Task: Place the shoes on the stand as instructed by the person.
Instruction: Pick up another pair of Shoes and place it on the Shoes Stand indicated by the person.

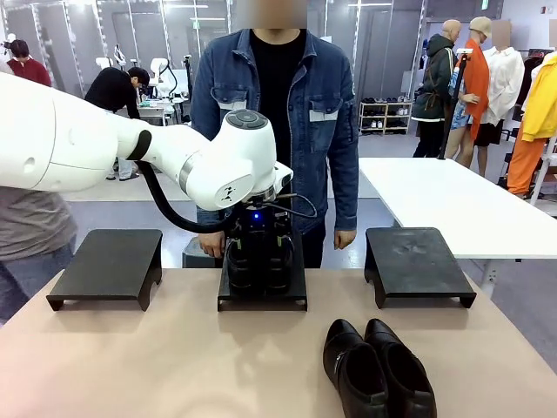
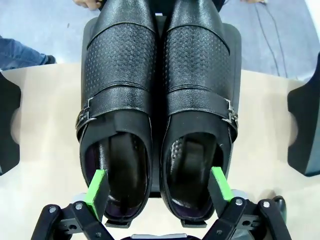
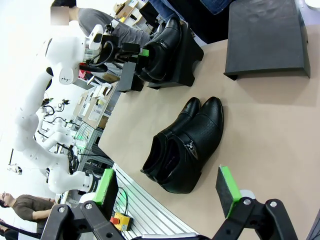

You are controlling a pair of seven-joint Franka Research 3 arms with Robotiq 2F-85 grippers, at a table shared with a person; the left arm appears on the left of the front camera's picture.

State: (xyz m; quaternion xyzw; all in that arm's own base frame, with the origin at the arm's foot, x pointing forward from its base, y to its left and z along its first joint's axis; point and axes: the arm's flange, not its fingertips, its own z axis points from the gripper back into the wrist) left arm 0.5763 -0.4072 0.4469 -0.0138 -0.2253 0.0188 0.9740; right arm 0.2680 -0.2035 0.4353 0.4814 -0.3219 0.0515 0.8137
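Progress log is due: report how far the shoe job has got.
Done: the strapped pair sits on the middle stand. In hand: the left gripper is at that pair, fingers spread wide inside the shoe openings, seemingly not gripping. Left: the other pair lies on the table, with the right gripper open and apart from it.

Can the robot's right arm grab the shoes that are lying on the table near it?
Probably yes. The right gripper hangs open, facing the pair on the table, with nothing between them and bare table all around. The left gripper is off at the middle stand.
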